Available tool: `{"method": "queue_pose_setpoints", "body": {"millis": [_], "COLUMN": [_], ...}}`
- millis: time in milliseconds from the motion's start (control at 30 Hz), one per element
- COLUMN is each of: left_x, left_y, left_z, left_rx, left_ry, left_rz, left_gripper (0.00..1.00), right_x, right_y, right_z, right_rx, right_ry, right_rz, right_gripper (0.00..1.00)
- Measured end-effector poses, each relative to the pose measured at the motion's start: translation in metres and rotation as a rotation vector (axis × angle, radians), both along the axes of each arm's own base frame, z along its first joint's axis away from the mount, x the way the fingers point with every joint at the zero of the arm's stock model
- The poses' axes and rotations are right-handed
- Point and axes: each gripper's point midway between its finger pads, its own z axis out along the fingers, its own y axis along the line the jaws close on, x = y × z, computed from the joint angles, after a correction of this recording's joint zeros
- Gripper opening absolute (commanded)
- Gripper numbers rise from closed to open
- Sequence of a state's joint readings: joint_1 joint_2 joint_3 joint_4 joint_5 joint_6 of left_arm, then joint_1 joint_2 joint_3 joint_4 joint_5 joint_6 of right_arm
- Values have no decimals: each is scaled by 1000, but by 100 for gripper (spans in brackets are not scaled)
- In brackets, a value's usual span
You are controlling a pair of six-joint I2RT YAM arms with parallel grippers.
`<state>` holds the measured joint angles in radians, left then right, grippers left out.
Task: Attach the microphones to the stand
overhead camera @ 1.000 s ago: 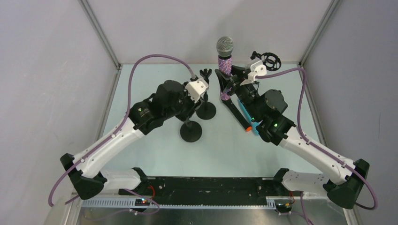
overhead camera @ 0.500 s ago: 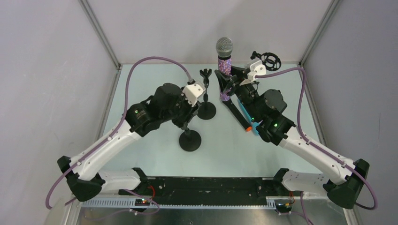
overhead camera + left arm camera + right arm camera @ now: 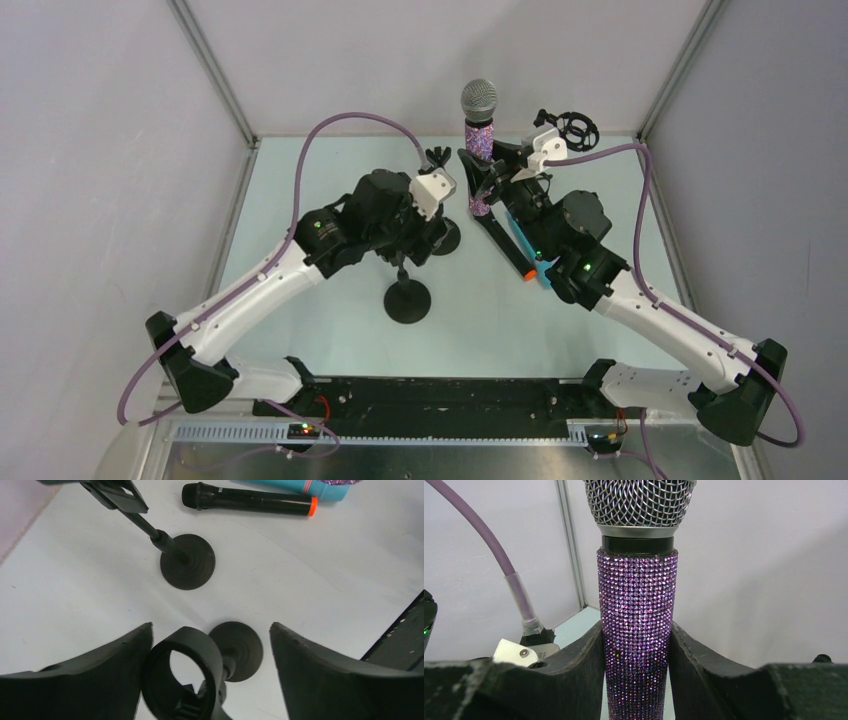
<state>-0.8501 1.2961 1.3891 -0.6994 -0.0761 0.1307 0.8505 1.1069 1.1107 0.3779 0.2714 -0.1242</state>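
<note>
Right claw [image 3: 636, 645] clamps the purple mic [image 3: 636, 595] upright. Left claw [image 3: 210, 645] gapes, empty, around a stand clip [image 3: 182, 680]. Its wrist view shows the black mic [image 3: 247, 500] lying flat.

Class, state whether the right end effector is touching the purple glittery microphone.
Touching. The right wrist view shows the right end effector clamping the purple microphone, both fingers pressed against its body, no gap.
</note>
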Motion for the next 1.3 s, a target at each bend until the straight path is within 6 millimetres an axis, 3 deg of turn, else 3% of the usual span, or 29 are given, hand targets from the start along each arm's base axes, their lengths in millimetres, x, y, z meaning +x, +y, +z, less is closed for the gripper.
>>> {"method": "queue_pose_setpoints", "body": {"millis": [333, 500, 633, 833, 1067, 1167, 1300], "left_x": [1, -7, -32, -60, -55, -53, -48], "left_y": [7, 28, 56, 87, 79, 75, 72], "left_z": [14, 47, 70, 45, -4, -13, -7], "left_rx": [-15, -83, -208, -310, -300, -300, -325], "left_ry": [-34, -114, -200, -269, -291, -309, -355], "left_rz": [25, 72, 85, 89, 64, 44, 42], "left_gripper": [100, 100, 100, 100, 100, 100, 100], "right_x": [0, 0, 0, -2, -7, -9, -12], "right_y": [0, 3, 17, 41, 58, 62, 62], "right_z": [0, -2, -6, -11, -2, 5, 12], "right_rx": [-1, -3, -19, -40, -26, -15, -9], "right_ry": [2, 3, 10, 17, -19, -34, -51], "right_rz": [-2, 4, 21, 60, 94, 101, 106], "right_gripper": [0, 0, 0, 0, 0, 0, 0]}}
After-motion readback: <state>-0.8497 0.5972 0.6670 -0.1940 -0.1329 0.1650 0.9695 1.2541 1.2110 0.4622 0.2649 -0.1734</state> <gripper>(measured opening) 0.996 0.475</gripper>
